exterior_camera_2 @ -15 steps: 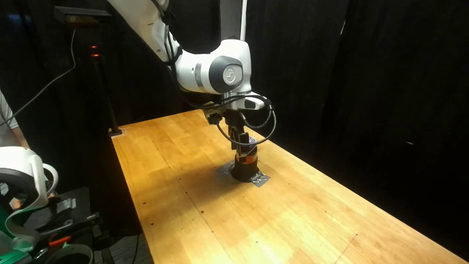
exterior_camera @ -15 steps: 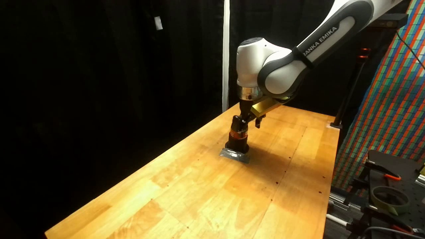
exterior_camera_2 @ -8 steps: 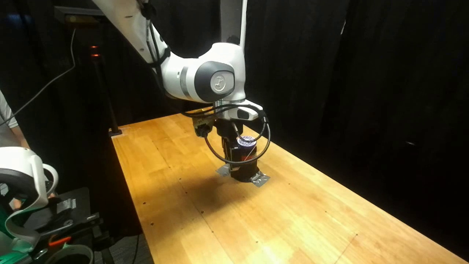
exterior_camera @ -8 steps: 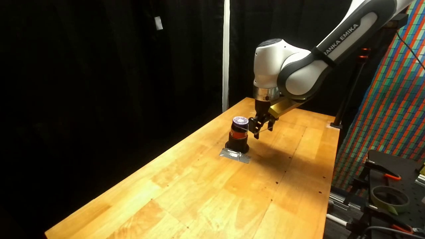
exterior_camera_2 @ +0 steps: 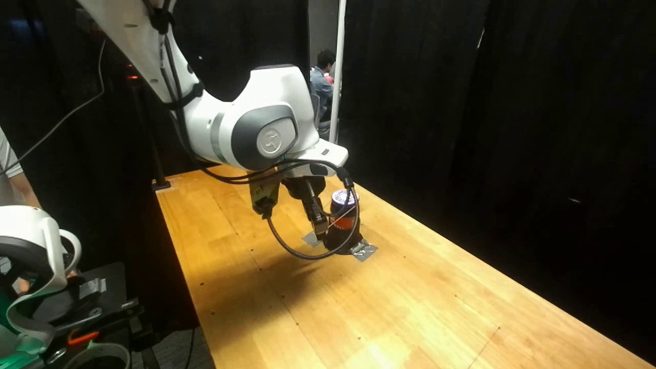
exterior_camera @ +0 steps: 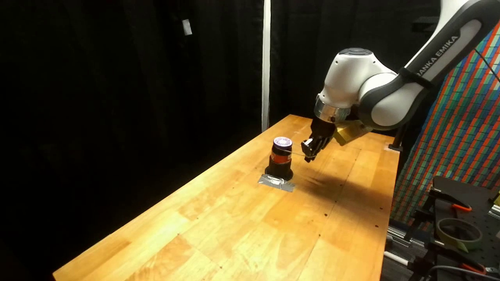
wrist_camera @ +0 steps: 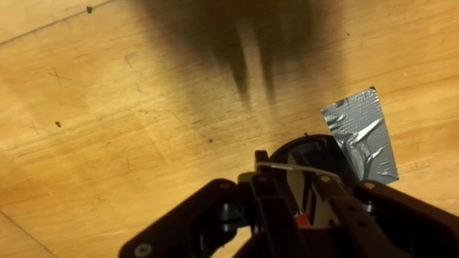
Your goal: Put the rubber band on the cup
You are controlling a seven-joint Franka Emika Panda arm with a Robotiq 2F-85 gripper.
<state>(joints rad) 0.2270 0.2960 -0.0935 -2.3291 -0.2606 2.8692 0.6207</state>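
The cup (exterior_camera: 281, 158) stands upright on the table, with a pale patterned top (exterior_camera_2: 344, 196), dark bands and an orange-red middle. A thin rubber band (exterior_camera: 299, 153) loops round the cup's upper part and stretches over to my gripper (exterior_camera: 310, 158), which is tilted beside the cup. In the wrist view, the rubber band (wrist_camera: 283, 166) passes round the outside of both fingers. A narrow gap remains between the jaws of the gripper (wrist_camera: 280, 157), with nothing pinched there. The cup's dark base (wrist_camera: 322, 154) shows behind the fingers; most of its body is hidden there.
Grey tape strips (exterior_camera: 275, 182) lie at the cup's base on the wooden table (exterior_camera: 234, 226). A hanging arm cable (exterior_camera_2: 307, 258) passes in front of the cup in an exterior view. A side cart holds a tape roll (exterior_camera: 459, 234). Dark curtains line the far side.
From over the cup, my gripper has moved sideways off it, lower and tilted. Its jaws have come much closer together. The rubber band now stretches out from the cup to the fingers.
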